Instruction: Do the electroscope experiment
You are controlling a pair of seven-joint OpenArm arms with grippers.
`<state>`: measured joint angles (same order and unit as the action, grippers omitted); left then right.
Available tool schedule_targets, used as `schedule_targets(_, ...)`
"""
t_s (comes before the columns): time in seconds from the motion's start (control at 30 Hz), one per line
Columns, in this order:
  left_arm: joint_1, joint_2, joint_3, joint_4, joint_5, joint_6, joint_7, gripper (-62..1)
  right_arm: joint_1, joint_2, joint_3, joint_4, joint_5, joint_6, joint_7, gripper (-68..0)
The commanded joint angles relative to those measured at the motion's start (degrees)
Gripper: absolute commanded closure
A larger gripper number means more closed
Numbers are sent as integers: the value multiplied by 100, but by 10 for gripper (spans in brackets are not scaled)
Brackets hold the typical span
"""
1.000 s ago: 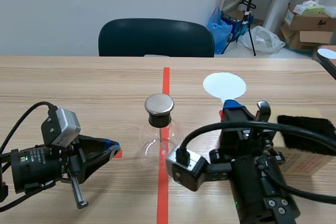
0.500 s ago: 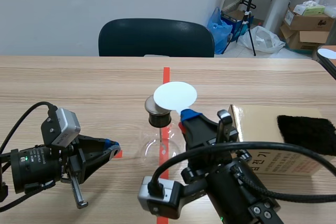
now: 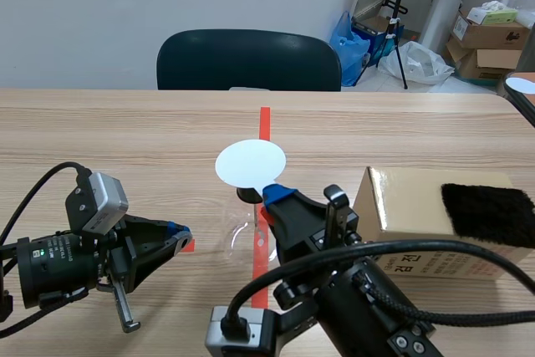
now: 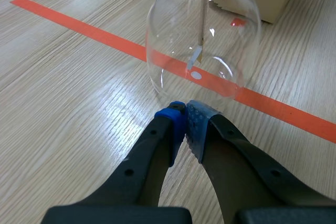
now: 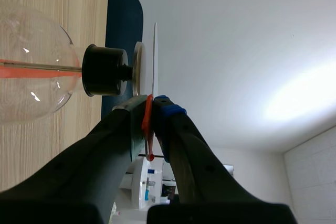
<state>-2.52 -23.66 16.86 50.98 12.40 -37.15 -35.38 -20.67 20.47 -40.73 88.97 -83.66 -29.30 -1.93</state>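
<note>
The electroscope is a round glass flask point(image 3: 244, 238) with a black stopper point(image 5: 105, 70) and a flat metal cap point(image 5: 138, 69); a thin rod with a foil leaf point(image 4: 197, 56) hangs inside. My right gripper point(image 3: 280, 194) is shut on the orange handle point(image 5: 148, 129) of a white disc point(image 3: 251, 162). It holds the disc flat just over the cap, hiding the cap in the scene view; the right wrist view shows a small gap between them. My left gripper point(image 3: 180, 236) lies low on the table left of the flask point(image 4: 205, 40), shut on nothing, with its pads point(image 4: 199, 121) close to the glass.
A cardboard box point(image 3: 418, 215) with a black cloth point(image 3: 489, 211) on top stands right of the flask. An orange tape line point(image 3: 264, 123) runs under the flask. A dark chair point(image 3: 248, 60) stands beyond the table's far edge.
My right arm has swung left from the box, carrying the white disc from the right of the flask to just over its metal cap. The left arm has not moved.
</note>
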Motion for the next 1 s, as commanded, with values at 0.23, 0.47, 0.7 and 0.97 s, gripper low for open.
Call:
schedule_targets(0.23,13,11,-4,140,-52,-7,-76,-32,81,15,26,55,-4,-63,-24,-10)
schedule_targets(0.47,13,11,-4,140,-52,-7,-76,-32,81,15,26,55,-4,-63,-24,-10)
schedule_targets(0.7,13,11,-4,140,-52,-7,-74,-32,81,15,26,55,-4,-63,-24,-10)
schedule_targets(0.97,13,11,-4,140,-52,-7,-74,-32,81,15,26,55,-4,-63,-332,-10)
